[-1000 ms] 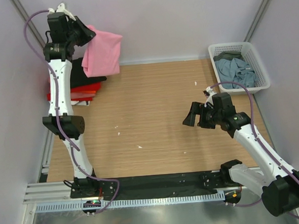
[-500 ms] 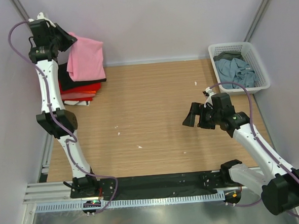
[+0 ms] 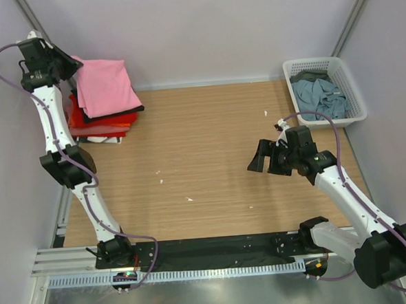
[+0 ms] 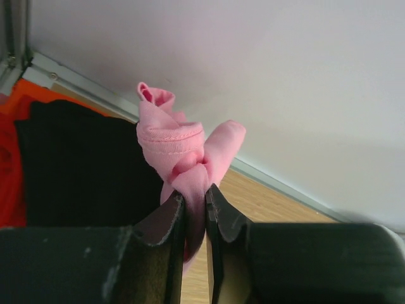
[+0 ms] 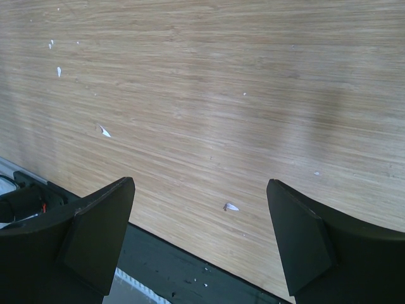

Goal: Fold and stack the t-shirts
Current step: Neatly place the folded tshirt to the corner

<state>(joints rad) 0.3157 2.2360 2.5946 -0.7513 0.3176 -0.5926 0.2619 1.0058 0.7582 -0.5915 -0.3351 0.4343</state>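
My left jaws are clamping a bunched fold of the pink t-shirt [image 4: 183, 142] up at the far left corner of the bench [image 3: 209, 138], and the shirt is draping down over the stack of black, red and orange t-shirts [image 3: 94, 123] lying there. My right jaws are hanging wide apart and empty above bare wood on the right side. The grey-blue t-shirt [image 3: 322, 98] is lying in the white basket [image 3: 312, 61] at the far right corner.

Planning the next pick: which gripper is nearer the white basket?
Right. The right gripper hovers open over the table, in front and left of the basket; the left gripper is at the far-left corner, shut on the pink t-shirt.
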